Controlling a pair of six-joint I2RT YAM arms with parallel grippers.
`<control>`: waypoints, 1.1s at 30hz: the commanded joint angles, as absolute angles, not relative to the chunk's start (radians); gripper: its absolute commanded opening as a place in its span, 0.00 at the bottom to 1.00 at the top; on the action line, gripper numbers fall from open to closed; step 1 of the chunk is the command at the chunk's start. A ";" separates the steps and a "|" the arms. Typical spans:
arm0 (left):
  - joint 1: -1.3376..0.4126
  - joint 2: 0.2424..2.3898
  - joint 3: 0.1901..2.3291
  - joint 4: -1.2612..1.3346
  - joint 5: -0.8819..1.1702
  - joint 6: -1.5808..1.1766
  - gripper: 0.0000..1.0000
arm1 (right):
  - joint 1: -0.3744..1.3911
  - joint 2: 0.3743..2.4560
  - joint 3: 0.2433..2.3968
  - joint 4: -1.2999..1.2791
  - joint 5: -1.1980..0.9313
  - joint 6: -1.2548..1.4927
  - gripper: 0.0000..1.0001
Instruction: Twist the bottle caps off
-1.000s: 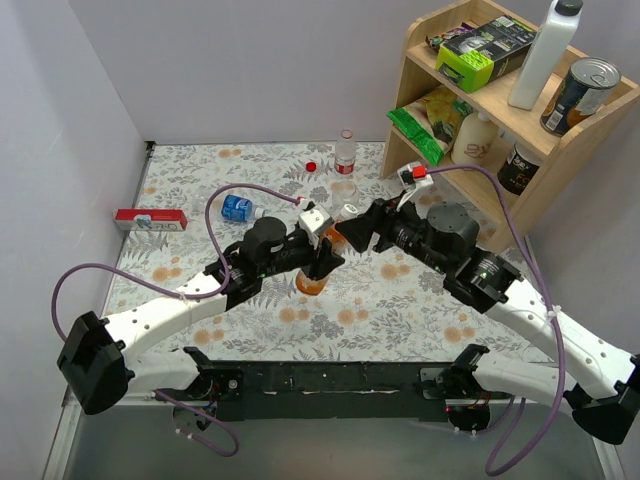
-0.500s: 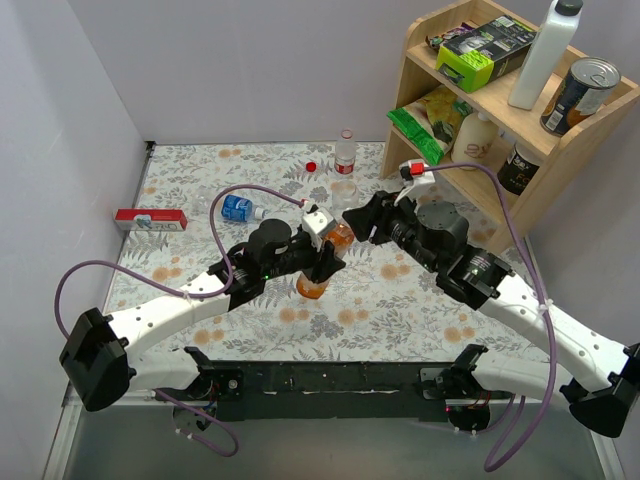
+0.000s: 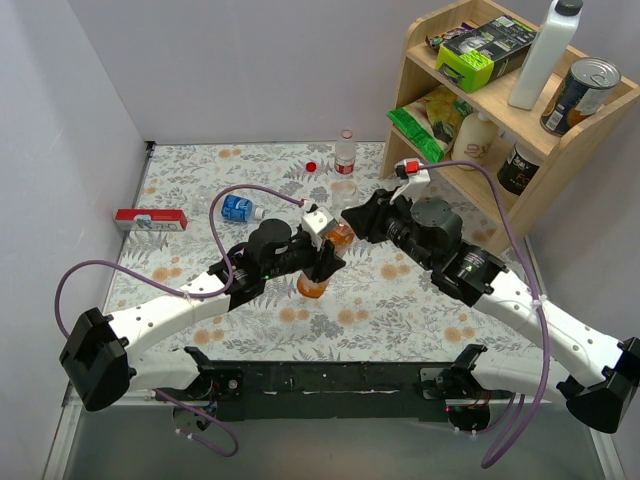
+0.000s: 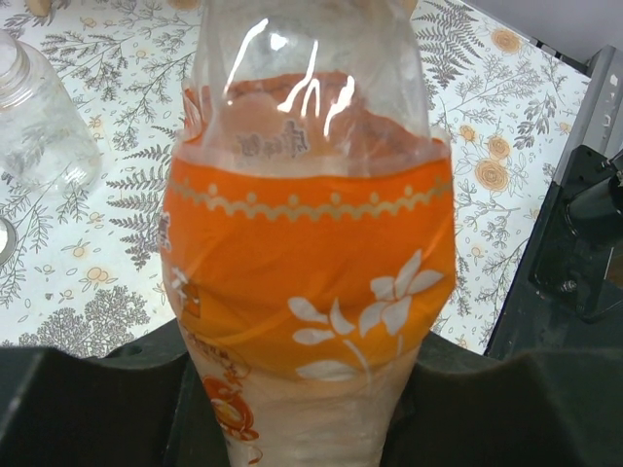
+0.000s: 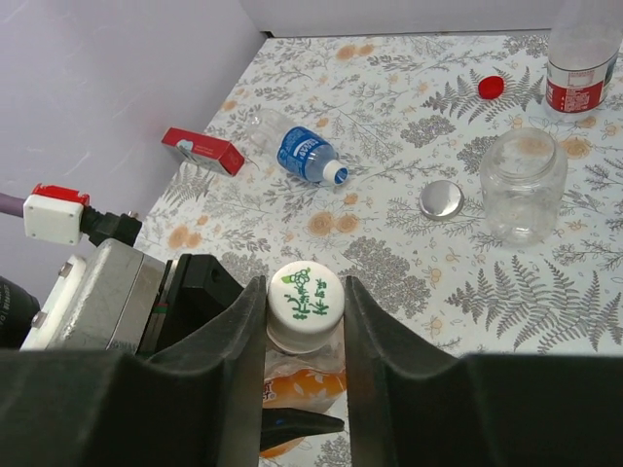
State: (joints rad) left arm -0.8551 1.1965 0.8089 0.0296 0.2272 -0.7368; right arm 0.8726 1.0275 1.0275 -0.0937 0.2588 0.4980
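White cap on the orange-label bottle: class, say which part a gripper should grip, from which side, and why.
Grip the white cap by its round side wall, pinching opposite sides, coming from the right side, across the tilted orange-label bottle: the left gripper clamps the body, leaving only the cap end free.

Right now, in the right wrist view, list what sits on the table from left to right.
Red-and-white flat box → blue-labelled clear plastic bottle on its side → round silver-white cap → squat clear bottle → clear bottle with red label.
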 commanded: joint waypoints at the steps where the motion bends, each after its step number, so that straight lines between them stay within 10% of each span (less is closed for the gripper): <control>1: -0.862 1.184 0.824 0.032 0.236 -0.730 0.30 | 0.871 1.006 1.037 -0.011 0.214 0.485 0.24; 6: -0.859 1.137 0.821 0.063 0.352 -0.787 0.31 | 0.827 0.962 0.979 0.096 0.077 0.476 0.02; 19: -0.761 1.075 0.795 0.250 0.954 -0.871 0.33 | 0.623 0.933 0.943 0.308 -0.792 0.362 0.01; 33: -0.758 1.081 0.795 0.220 0.941 -0.836 0.33 | 0.588 1.000 0.965 0.367 -0.922 0.362 0.13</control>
State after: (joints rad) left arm -0.7460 1.1057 0.7799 0.2100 0.9840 -0.8711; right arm 0.5949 0.9688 0.9463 0.3737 -0.8864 0.3679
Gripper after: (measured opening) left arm 0.389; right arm 0.402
